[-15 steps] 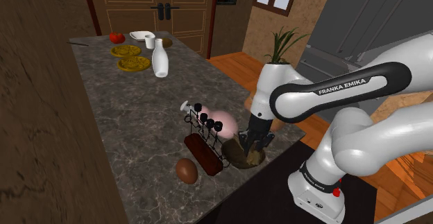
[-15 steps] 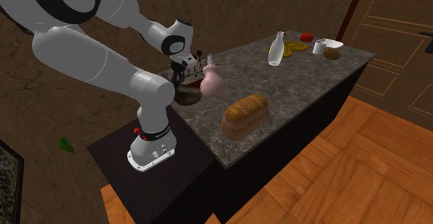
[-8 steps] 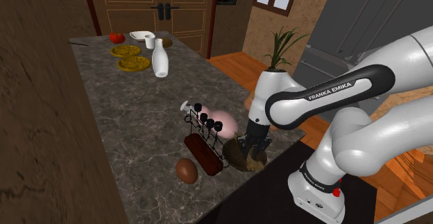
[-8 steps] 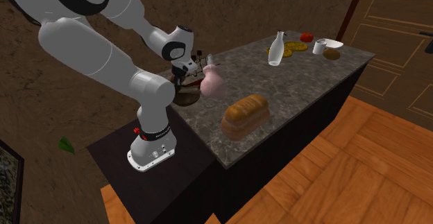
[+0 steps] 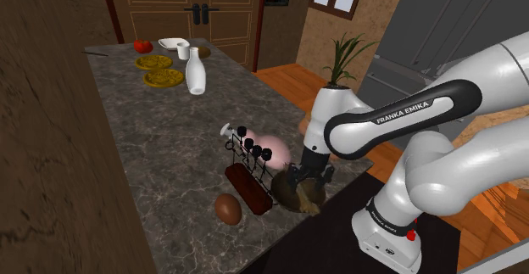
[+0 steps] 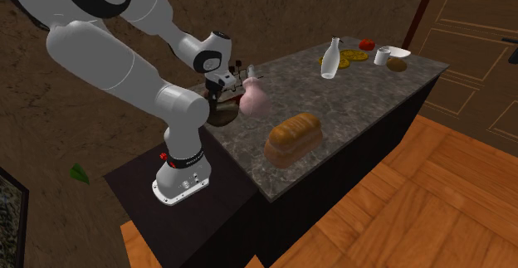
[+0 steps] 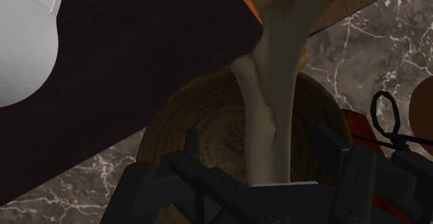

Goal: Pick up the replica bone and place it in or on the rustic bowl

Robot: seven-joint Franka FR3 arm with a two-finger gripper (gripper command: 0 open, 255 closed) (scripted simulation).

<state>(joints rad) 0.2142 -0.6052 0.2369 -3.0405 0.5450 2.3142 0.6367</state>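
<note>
In the wrist view the pale tan bone (image 7: 267, 118) runs from between my fingers out across the dark brown rustic bowl (image 7: 201, 125) and past its rim. My gripper (image 7: 260, 161) is open, one finger on each side of the bone, and neither finger touches it. In the shoulder view the gripper (image 5: 307, 179) sits low over the bowl (image 5: 298, 198) at the counter's near corner, its fingers spread. The second exterior view has the gripper (image 6: 217, 97) just above the bowl (image 6: 222, 115).
A wire rack with black knobs (image 5: 251, 169) and a pink object (image 5: 273, 148) stand close beside the bowl, with a brown egg-shaped thing (image 5: 227, 209) near the counter edge. A bread loaf (image 6: 293, 138) lies near the counter's edge. A white bottle (image 5: 197, 71), yellow plates (image 5: 164, 77) and a tomato (image 5: 142, 46) sit far back.
The arm came down a little onto the bowl. The fingers, shut on the bone before, have parted and let it go.
</note>
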